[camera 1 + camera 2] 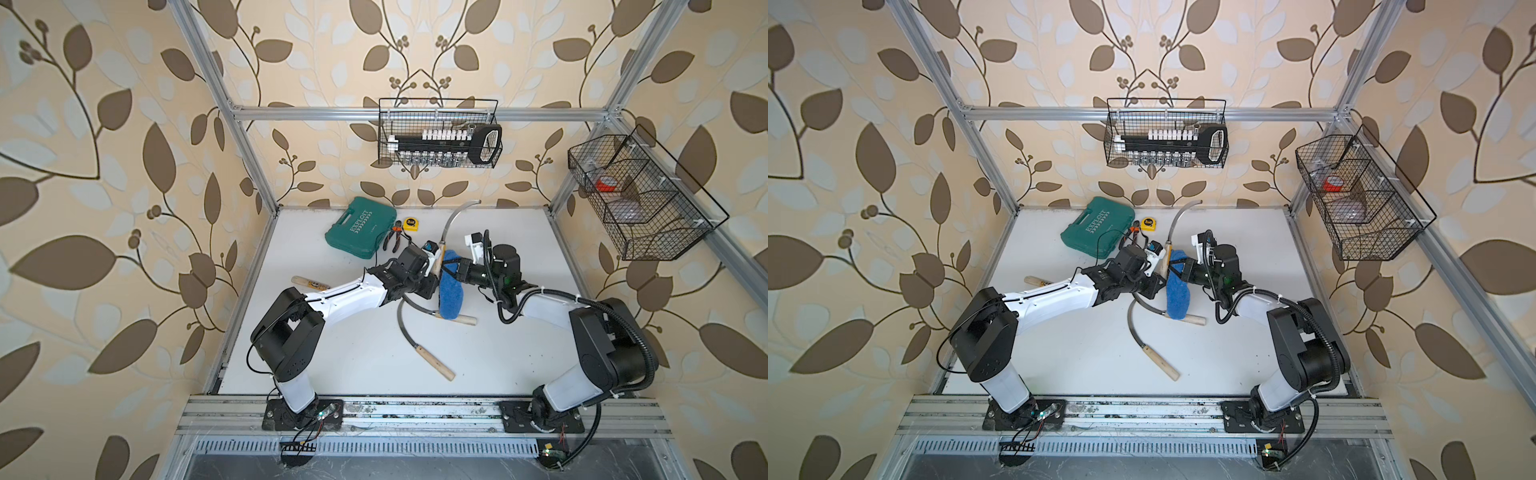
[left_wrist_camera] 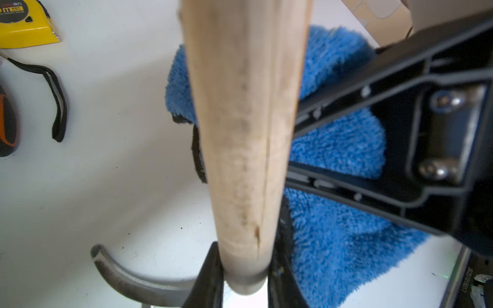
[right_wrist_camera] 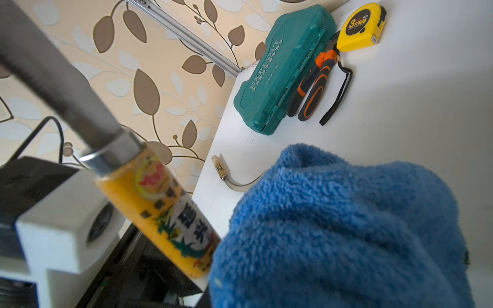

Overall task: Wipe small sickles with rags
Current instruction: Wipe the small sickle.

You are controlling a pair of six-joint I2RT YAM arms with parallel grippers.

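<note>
- Left gripper clamps the pale wooden handle of a raised small sickle with a curved grey blade.
- Right gripper pinches a fluffy blue microfibre rag just beside that handle.
- The rag's lower end overlaps a second sickle at its handle.

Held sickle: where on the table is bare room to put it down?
Bare: the table's back right corner, behind the right arm; and the front strip between the loose sickle and the front rail. Crowded: the centre around the blue cloth, back left by the teal case, pliers, tape measure.
</note>
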